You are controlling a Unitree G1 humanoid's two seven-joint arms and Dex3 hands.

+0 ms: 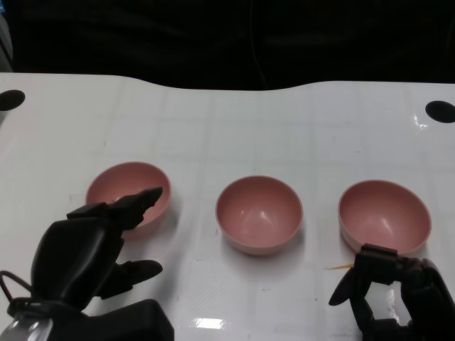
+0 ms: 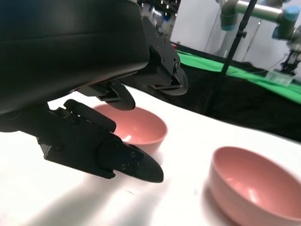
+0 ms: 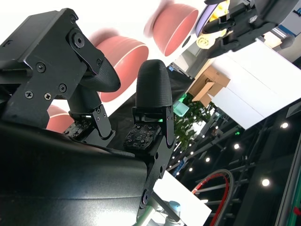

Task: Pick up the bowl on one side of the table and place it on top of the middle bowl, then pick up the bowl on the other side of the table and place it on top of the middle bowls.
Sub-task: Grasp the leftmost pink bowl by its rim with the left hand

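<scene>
Counter: we see a white counter (image 1: 227, 135) carrying three pink bowls in a row, with a dark backdrop behind its far edge.
Middle bowl: the middle bowl (image 1: 259, 213) stands upright and empty on the counter; we take it as our landmark.
Left bowl: the left bowl (image 1: 129, 197) sits to the left of the middle bowl, apart from it, upright on the counter. In the left wrist view we see it (image 2: 136, 128) just past the fingers.
Right bowl: the right bowl (image 1: 384, 216) sits to the right of the middle bowl, apart from it, upright and empty.
Left hand: our left hand (image 1: 89, 245) is left of the middle bowl, on the near side of the left bowl. Its fingers (image 1: 142, 201) are spread, one reaching over the left bowl's near rim, and it holds nothing. We cannot tell whether a fingertip touches the rim.
Right hand: our right hand (image 1: 398, 291) is right of the middle bowl and nearer to us, just at the near side of the right bowl. Its fingers are apart with nothing between them, as the right wrist view (image 3: 117, 108) also shows.
Counter marks: two black round spots (image 1: 439, 111) lie at the far corners, well beyond the middle bowl.
</scene>
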